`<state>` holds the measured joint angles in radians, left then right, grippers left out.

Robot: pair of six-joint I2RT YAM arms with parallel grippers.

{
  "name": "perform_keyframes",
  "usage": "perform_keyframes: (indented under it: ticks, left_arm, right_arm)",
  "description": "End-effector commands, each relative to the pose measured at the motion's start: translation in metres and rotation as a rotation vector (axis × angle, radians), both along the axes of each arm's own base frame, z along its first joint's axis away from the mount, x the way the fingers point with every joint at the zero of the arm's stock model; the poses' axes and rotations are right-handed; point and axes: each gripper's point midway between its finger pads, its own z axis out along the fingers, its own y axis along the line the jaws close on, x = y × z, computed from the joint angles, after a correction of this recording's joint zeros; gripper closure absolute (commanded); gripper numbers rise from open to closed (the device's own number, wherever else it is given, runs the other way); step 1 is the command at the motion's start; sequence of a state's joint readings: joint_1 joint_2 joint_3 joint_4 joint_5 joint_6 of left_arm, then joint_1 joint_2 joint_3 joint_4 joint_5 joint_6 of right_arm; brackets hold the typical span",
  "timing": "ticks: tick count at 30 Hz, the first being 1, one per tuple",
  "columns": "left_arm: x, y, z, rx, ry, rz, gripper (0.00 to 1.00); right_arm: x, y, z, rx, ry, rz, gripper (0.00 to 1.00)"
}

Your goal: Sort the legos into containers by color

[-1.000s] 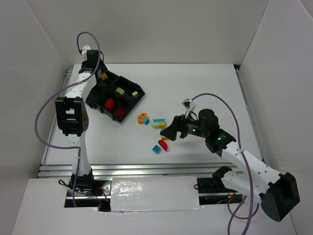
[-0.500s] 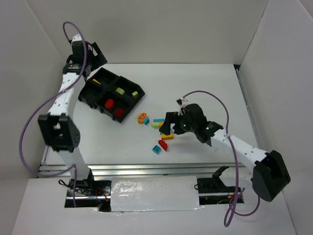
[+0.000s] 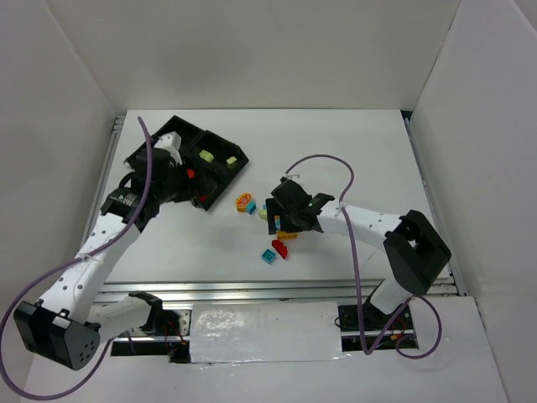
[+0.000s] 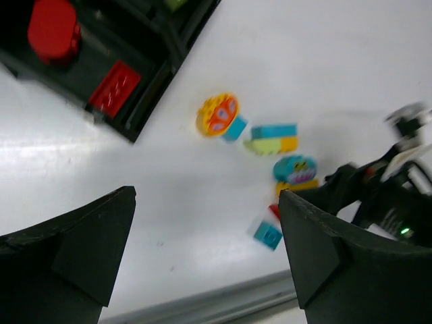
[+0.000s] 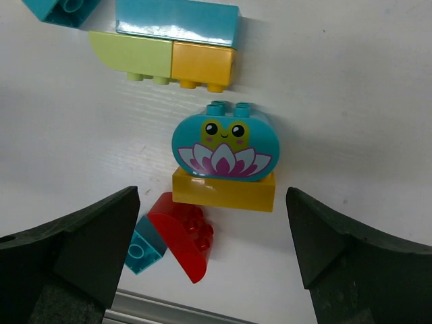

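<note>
Legos (image 3: 279,248) lie loose on the table (image 3: 352,151), just R of the tray (image 3: 228,183); bare white room on far side & R, metal rail (image 3: 252,290) close by the teal cube (image 3: 268,256). My R gripper (image 5: 210,199) hangs wide open, straddling a frog brick (image 5: 223,145) that touches a yellow brick (image 5: 253,192), gripping neither. L gripper (image 4: 206,196) spread wide too, empty, by the tray. Only R wrist cam shows the print: frog face over lotus petals. L wrist cam shows two reds (image 4: 50,27) in the tray; top cam adds pale greens (image 3: 205,156) there

a white table (image 3: 352,151) stands between white walls (image 3: 252,50); a metal rail (image 3: 252,291) runs along its near edge.
</note>
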<state>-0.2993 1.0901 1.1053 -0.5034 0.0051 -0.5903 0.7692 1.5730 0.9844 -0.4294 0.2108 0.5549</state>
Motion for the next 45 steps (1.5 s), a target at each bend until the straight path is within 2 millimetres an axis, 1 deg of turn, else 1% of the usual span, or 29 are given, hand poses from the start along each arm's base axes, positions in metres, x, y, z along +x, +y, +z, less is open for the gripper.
perform_keyframes:
  ticks: [1, 3, 5, 9, 12, 15, 16, 19, 21, 22, 24, 25, 28, 29, 30, 31, 32, 33, 34, 35, 36, 37, 38, 39, 40, 42, 43, 44, 45]
  left_arm:
    - [-0.025, 0.006, 0.001, 0.043, -0.021, -0.049, 0.01]
    - [-0.032, 0.008, -0.008, 0.066, -0.002, -0.06, 0.0]
    - [-0.034, 0.01, -0.018, 0.08, 0.022, -0.062, 0.0]
    - [-0.035, 0.003, -0.02, 0.059, 0.032, -0.096, 0.01]
    - [-0.034, 0.002, -0.018, 0.055, 0.023, -0.101, 0.01]
    - [-0.035, 0.002, -0.02, 0.056, 0.028, -0.104, 0.0]
    - [-0.036, 0.001, -0.022, 0.056, 0.034, -0.107, 0.0]
    - [-0.038, 0.0, -0.024, 0.048, 0.034, -0.113, 0.01]
    - [-0.038, 0.0, -0.024, 0.046, 0.034, -0.113, 0.0]
    - [-0.038, -0.001, -0.024, 0.045, 0.032, -0.114, 0.0]
    - [-0.037, -0.001, -0.024, 0.042, 0.033, -0.113, 0.0]
    - [-0.037, -0.001, -0.024, 0.042, 0.033, -0.113, 0.01]
    - [-0.036, -0.003, -0.023, 0.026, 0.028, -0.11, 0.01]
    - [-0.035, -0.005, -0.022, 0.011, 0.03, -0.108, 0.01]
    - [-0.033, -0.008, -0.019, -0.004, 0.019, -0.112, 0.01]
    - [-0.032, -0.011, -0.018, -0.028, 0.021, -0.113, 0.0]
    - [-0.033, -0.018, -0.016, -0.06, 0.023, -0.14, 0.0]
    - [-0.03, -0.024, -0.01, -0.089, 0.003, -0.155, 0.01]
    - [-0.029, -0.031, -0.007, -0.129, 0.007, -0.167, 0.0]
    - [-0.031, -0.042, -0.004, -0.175, 0.012, -0.217, 0.01]
    - [-0.028, -0.051, 0.004, -0.228, -0.008, -0.237, 0.01]
    - [-0.028, -0.057, 0.008, -0.263, -0.013, -0.26, 0.01]
    - [-0.032, -0.069, 0.008, -0.313, 0.004, -0.318, 0.01]
    - [-0.035, -0.08, 0.013, -0.364, 0.012, -0.349, 0.0]
    - [-0.031, -0.092, 0.02, -0.401, -0.014, -0.392, 0.0]
    - [-0.044, -0.118, 0.027, -0.476, 0.009, -0.497, 0.0]
    - [-0.042, -0.129, 0.027, -0.491, 0.013, -0.531, 0.0]
    - [-0.043, -0.136, 0.029, -0.499, 0.018, -0.552, 0.01]
    - [-0.049, -0.148, 0.03, -0.506, 0.033, -0.584, 0.01]
  right_arm:
    - [0.004, -0.006, -0.001, -0.017, -0.018, -0.055, 0.04]
    - [0.001, -0.005, -0.006, -0.028, -0.01, -0.056, 0.05]
    - [0.002, -0.006, -0.009, -0.039, -0.007, -0.059, 0.05]
    - [0.004, -0.005, -0.023, -0.069, 0.018, -0.063, 0.06]
    - [0.004, -0.001, -0.026, -0.057, 0.024, -0.058, 0.07]
    - [0.004, -0.002, -0.028, -0.061, 0.022, -0.062, 0.13]
    - [0.005, -0.002, -0.027, -0.06, 0.019, -0.063, 0.2]
    - [0.007, -0.003, -0.028, -0.065, 0.002, -0.072, 0.34]
    - [0.011, -0.003, -0.024, -0.056, -0.02, -0.081, 0.4]
    - [0.012, -0.004, -0.022, -0.057, -0.027, -0.083, 0.45]
    - [0.015, -0.006, -0.018, -0.068, -0.044, -0.095, 0.5]
    - [0.015, -0.008, -0.015, -0.073, -0.051, -0.098, 0.55]
    - [0.017, -0.013, -0.001, -0.065, -0.089, -0.115, 0.62]
    - [0.019, -0.013, 0.012, -0.037, -0.121, -0.117, 0.66]
    - [0.018, -0.012, 0.019, -0.021, -0.136, -0.112, 0.73]
    - [0.017, -0.014, 0.032, -0.001, -0.166, -0.102, 0.9]
    - [0.017, -0.014, 0.039, 0.008, -0.187, -0.1, 1.0]
    - [0.017, -0.016, 0.045, 0.008, -0.211, -0.101, 1.0]
    - [0.015, -0.016, 0.057, 0.025, -0.241, -0.082, 1.0]
    - [0.013, -0.015, 0.062, 0.036, -0.252, -0.068, 1.0]
    - [0.011, -0.012, 0.073, 0.061, -0.272, -0.034, 1.0]
    - [0.007, -0.008, 0.078, 0.08, -0.281, 0.007, 1.0]
    - [0.003, -0.002, 0.083, 0.106, -0.291, 0.056, 1.0]
    - [-0.011, 0.007, 0.09, 0.143, -0.299, 0.151, 1.0]
    - [-0.015, 0.017, 0.1, 0.192, -0.327, 0.21, 1.0]
    - [-0.032, 0.025, 0.113, 0.249, -0.364, 0.331, 1.0]
    - [-0.046, 0.037, 0.121, 0.303, -0.366, 0.415, 1.0]
    - [-0.053, 0.04, 0.123, 0.316, -0.376, 0.453, 1.0]
    - [-0.058, 0.042, 0.134, 0.327, -0.412, 0.483, 1.0]
